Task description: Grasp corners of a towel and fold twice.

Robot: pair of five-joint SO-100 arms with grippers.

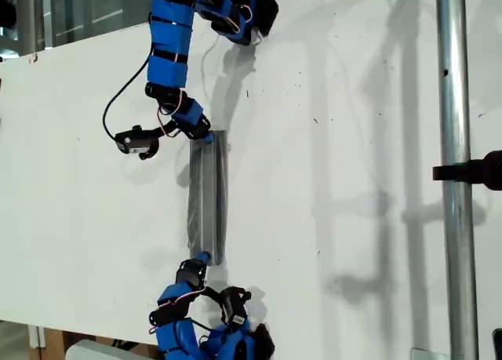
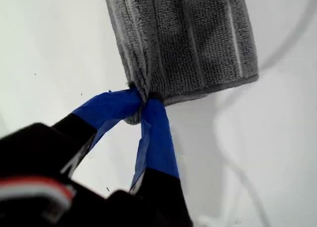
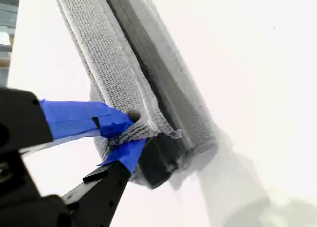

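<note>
Two blue-taped grippers, my first gripper (image 2: 142, 104) and my second gripper (image 3: 130, 130), each pinch corners of the soft grey striped towel (image 1: 208, 197), a narrow strip on the white table (image 1: 329, 180); folding seems underway, maybe nearly finished.

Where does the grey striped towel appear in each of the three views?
Exterior view: the towel lies as a narrow strip mid-table, between two arms.
First wrist view: its end hangs above my first gripper.
Second wrist view: folded layers above my second gripper.
Shared landmark: blue-taped fingertips pinching the cloth.
</note>
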